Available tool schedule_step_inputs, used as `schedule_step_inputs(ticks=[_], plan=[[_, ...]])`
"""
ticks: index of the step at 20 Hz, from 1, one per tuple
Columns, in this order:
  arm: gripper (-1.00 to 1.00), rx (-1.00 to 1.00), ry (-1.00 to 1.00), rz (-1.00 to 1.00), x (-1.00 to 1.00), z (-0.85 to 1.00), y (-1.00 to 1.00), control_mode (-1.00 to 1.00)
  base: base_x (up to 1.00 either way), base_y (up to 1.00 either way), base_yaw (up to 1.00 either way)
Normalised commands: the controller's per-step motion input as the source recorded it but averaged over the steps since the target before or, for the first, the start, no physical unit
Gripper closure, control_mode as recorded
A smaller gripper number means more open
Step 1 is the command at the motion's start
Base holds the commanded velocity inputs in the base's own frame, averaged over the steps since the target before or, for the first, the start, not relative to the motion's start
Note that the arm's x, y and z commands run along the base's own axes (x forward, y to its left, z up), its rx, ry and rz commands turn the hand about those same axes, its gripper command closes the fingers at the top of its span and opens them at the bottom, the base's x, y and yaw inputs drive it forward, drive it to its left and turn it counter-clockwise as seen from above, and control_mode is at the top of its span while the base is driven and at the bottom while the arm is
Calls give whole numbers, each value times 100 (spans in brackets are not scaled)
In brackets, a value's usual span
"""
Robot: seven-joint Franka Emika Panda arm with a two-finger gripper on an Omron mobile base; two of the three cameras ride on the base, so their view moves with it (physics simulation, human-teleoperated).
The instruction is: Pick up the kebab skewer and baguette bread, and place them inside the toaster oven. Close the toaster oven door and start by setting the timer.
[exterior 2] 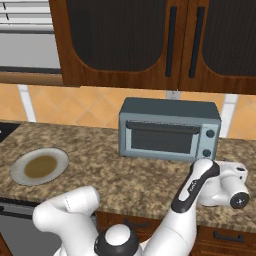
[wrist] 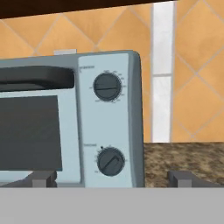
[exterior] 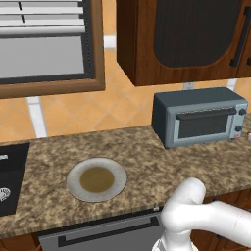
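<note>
The toaster oven (exterior: pixel 198 116) (exterior 2: pixel 169 129) stands on the granite counter against the tiled wall. Its door (wrist: pixel 30 131) is closed, with the dark bar handle (wrist: pixel 35 78) along its top. My gripper (wrist: pixel 111 179) is open and empty. It faces the oven's right end at close range, level with the lower knob (wrist: pixel 110 161), which sits under the upper knob (wrist: pixel 107 86). Seen from the right base camera, my wrist (exterior 2: pixel 220 185) hangs low in front of the oven's right side. The kebab skewer and the baguette bread are hidden or out of view.
A round plate (exterior: pixel 96 179) (exterior 2: pixel 40 166) with a brown centre lies on the counter left of the oven. A dark cooktop (exterior: pixel 10 176) is at the far left. Wooden wall cabinets (exterior 2: pixel 150 40) hang above the oven. Bare counter (wrist: pixel 188 157) lies to the oven's right.
</note>
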Motion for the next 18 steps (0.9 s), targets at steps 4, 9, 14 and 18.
schedule_step_inputs(ticks=[4, 9, 14, 18], plan=[[-100, 0, -2, 0, 5, -26, 0, -100, 0, 0, 0], [-100, 0, 0, 0, 28, -5, 0, -100, 0, 0, 0], [-100, 0, 0, 0, 32, 0, 0, -100, 0, 0, 0], [-100, 0, 0, 0, 16, -4, 0, -100, 0, 0, 0]])
